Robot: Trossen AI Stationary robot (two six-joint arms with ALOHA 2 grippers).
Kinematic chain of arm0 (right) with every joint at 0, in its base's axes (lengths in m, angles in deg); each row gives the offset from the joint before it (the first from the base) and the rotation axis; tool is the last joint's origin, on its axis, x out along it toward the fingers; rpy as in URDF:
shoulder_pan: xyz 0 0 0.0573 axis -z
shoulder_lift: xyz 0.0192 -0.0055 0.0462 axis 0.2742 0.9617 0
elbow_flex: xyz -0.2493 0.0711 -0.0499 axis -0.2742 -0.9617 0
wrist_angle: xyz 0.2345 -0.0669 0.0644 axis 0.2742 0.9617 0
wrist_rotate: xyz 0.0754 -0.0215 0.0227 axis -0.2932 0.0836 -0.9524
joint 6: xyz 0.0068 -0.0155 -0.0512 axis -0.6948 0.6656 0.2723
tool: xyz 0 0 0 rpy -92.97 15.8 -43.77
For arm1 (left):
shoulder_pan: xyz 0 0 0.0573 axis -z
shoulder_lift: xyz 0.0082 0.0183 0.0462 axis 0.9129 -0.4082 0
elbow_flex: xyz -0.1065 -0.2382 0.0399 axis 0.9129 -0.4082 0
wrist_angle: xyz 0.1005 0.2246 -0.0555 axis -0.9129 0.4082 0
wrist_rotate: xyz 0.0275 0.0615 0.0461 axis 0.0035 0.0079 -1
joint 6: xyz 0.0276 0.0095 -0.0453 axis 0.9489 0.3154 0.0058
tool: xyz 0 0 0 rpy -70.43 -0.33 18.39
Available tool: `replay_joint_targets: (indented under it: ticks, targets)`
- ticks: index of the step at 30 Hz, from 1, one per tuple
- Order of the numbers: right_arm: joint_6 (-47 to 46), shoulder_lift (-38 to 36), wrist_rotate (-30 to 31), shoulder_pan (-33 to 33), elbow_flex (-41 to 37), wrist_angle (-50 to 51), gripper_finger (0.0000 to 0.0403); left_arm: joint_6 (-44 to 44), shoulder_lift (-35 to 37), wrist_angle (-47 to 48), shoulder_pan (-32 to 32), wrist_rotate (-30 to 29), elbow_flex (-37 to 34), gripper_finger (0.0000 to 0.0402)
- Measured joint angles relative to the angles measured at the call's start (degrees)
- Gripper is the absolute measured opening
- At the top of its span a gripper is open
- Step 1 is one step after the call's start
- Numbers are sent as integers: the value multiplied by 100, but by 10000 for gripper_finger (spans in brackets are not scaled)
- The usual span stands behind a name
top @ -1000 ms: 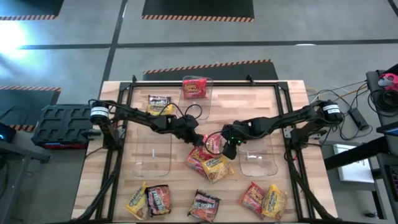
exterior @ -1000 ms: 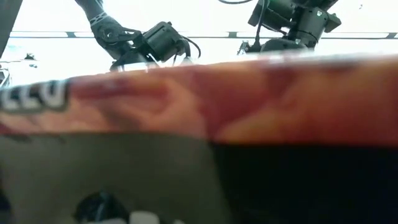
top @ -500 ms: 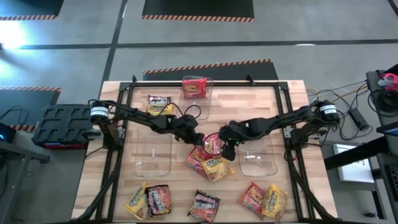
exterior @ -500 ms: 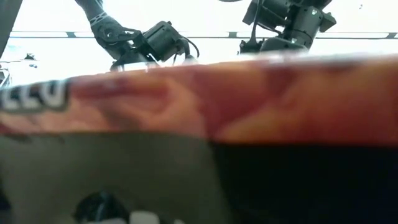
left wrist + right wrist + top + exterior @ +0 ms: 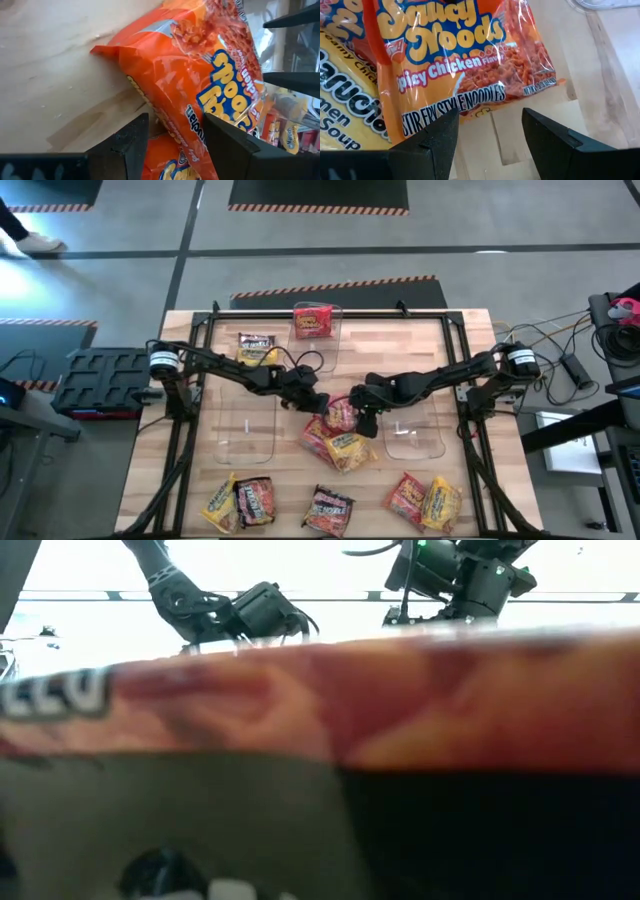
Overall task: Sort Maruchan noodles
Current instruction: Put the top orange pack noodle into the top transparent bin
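Near the middle of the counter [image 5: 400,345], both pincers meet over one red Maruchan noodles packet [image 5: 341,416] (its label reads spicy chicken), which lies against a small heap of red and yellow packets [image 5: 340,447]. From one side the left pincer [image 5: 172,137] has its fingers part open over the packet's edge, while the right pincer [image 5: 487,127] stands open just beside the other edge, not touching it. More packets [image 5: 240,502] lie along the near edge.

Overhead light is even and soft, with glare pooling on the floor [image 5: 40,240] at far left. Down low, a blurred packet [image 5: 320,690] swamps the lens against a blown-out white background. Wrist views are bright and crisp.
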Motion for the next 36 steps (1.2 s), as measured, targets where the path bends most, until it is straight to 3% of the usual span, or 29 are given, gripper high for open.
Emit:
replay_joint_targets:
  ticks: [7,16,25,36]
  targets:
    - [68,-7,-55,2,47,32,208,-21,-148,-642,-15,103,-18,169]
    - [108,102,3,0,58,23,207,84,-148,-716,-28,-125,-18,169]
    - [90,104,-1,0,58,11,207,-43,-87,-292,-37,422,-14,169]
    - [172,111,-26,0,58,27,208,-23,119,336,-186,427,-14,168]
